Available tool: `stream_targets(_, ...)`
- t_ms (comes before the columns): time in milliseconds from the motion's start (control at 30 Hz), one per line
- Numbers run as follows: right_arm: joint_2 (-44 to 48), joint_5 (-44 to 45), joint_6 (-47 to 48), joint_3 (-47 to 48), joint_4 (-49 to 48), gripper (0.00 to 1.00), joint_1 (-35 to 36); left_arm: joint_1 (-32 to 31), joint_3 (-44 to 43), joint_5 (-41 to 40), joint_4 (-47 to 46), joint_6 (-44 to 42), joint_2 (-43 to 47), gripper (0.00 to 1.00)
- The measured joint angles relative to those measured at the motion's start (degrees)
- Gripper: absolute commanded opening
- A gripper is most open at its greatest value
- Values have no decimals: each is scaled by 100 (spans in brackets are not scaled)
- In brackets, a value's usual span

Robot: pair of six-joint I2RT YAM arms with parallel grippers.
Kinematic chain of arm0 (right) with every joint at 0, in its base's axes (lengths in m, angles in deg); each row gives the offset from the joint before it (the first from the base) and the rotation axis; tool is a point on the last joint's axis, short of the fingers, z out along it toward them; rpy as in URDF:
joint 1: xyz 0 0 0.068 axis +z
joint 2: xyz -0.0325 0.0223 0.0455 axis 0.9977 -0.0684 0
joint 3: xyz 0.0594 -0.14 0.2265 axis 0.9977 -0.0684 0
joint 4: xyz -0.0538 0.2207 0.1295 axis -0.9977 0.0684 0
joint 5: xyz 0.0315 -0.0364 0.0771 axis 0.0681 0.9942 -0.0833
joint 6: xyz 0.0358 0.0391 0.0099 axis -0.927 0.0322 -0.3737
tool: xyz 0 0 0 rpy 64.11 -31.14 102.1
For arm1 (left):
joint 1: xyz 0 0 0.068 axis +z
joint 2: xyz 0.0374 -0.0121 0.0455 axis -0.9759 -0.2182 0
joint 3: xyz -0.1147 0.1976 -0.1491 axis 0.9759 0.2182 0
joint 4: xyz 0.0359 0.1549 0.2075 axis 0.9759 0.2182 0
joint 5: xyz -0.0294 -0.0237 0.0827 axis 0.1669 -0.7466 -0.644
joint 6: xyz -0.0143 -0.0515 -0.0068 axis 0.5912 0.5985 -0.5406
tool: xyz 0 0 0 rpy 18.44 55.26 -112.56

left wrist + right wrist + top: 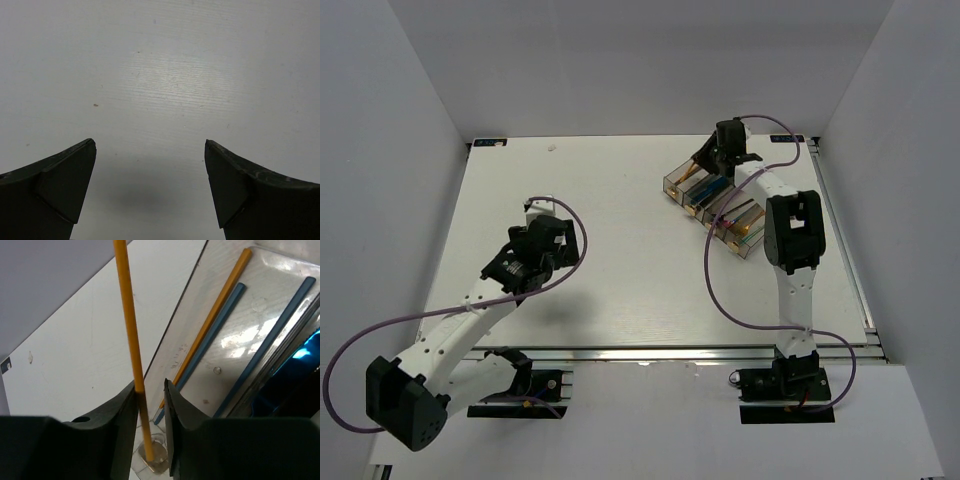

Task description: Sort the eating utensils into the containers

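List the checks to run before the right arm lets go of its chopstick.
1. Right gripper shut on its chopstick: not ok, it is opening.
2. Bin below holds a matching orange chopstick: ok.
3. Loose chopstick parallel to that one: not ok, it angles away.
4. Its lower tip inside the bin wall: cannot tell.
5. Left gripper open over bare table, away from the bin: ok.

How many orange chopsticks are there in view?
2. The first chopstick is loose between the right jaws; the second chopstick lies in a bin beside blue sticks. More may be hidden.
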Motion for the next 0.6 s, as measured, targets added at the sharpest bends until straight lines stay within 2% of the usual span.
stream_targets(67, -20, 13, 17, -4, 63, 39, 0, 0, 0, 4, 31, -2, -151, 98)
stream_targets(100, -20, 22, 26, -15, 76, 50, 0, 0, 0, 4, 37, -2, -155, 98)
stream_targets(167, -7, 39, 31, -52, 61, 54, 0, -2, 0, 2, 24, -4, -83, 98)
stream_targets(200, 24, 55, 46, -118, 48, 60, 0, 0, 0, 2, 22, -7, -28, 98)
stream_targets(400, 284, 208, 81, -323, 181, 62, 0, 0, 0, -66, 0, -15, 199, 98)
stream_targets(533, 769, 238, 184, -463, 273, 64, -4, 0, 0, -400, 61, 70, 243, 98)
stream_targets(600, 1141, 232, 284, -601, 297, 78, -4, 0, -2, -704, 138, 151, 289, 98)
